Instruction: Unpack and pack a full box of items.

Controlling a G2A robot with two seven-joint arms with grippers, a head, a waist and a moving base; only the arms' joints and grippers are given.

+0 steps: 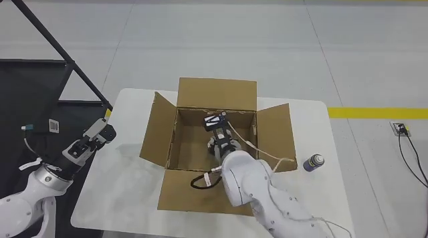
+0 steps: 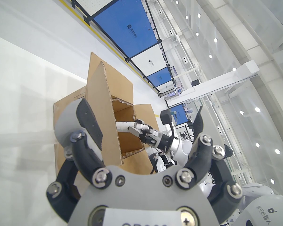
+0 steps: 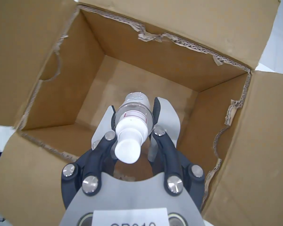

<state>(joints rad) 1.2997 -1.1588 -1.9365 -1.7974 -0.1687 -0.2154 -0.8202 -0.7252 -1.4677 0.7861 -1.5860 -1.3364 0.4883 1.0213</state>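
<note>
- An open cardboard box [image 1: 217, 93] sits in the middle of a white table [image 1: 134, 191], all four flaps folded outward.
- The right gripper [image 3: 134, 109] is down inside the box, its fingers pinching a clear bottle [image 3: 135, 115] by the body. The bottle's white cap points up toward the wrist and its base points toward the box floor.
- Whether the base touches the floor or hangs just above it cannot be told.
- Around the bottle, the visible box floor and inner walls [image 3: 155, 55] are bare cardboard, and no other item can be seen inside.
- Outside the box, a small dark canister [image 1: 313, 163] with a pale top stands upright on the table, near the right-hand flap.
- The left gripper [image 2: 141, 116] hangs at the left edge of the table, well apart from the box. Its fingers are spread wide with nothing between them.
- Judged progress: the bottle is the first item going in.
- At least the canister has yet to follow.
</note>
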